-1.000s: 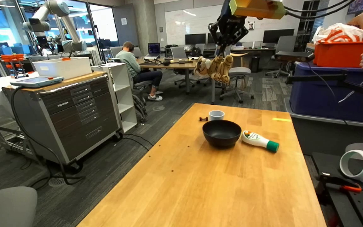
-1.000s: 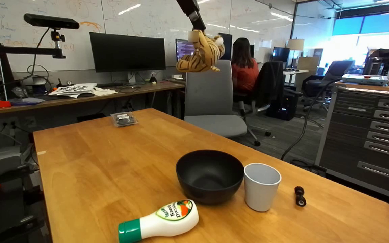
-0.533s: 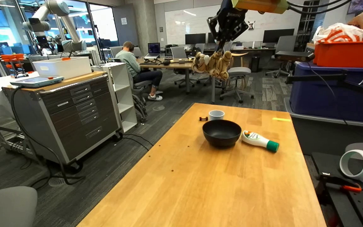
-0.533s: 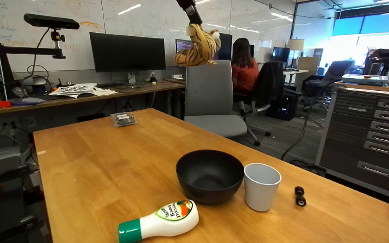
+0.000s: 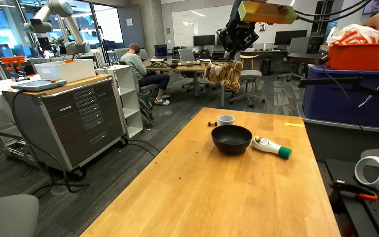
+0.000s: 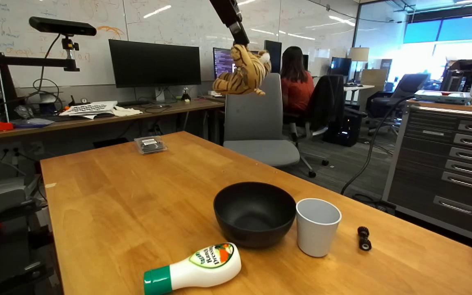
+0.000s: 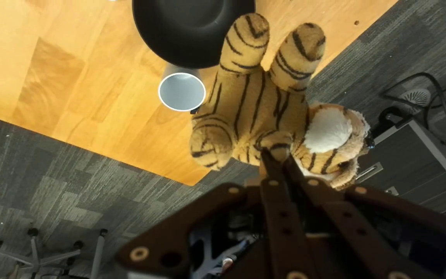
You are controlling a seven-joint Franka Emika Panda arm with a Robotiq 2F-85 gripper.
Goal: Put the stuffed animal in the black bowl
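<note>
Transport step, as I judge it: my gripper [image 7: 278, 154] clenches the stuffed tiger [image 6: 248, 74] by one limb, higher than the black bowl [image 6: 254, 215] and well apart from it. Next I should centre it above the bowl, lower, release.

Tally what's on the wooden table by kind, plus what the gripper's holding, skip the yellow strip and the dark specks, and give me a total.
Black bowl: 1
Grey cup: 1
Dressing bottle: 1
Small dumbbell-shaped piece: 1
Clear plastic pack: 1
Stuffed animal, held in the gripper: 1
Total: 6
</note>
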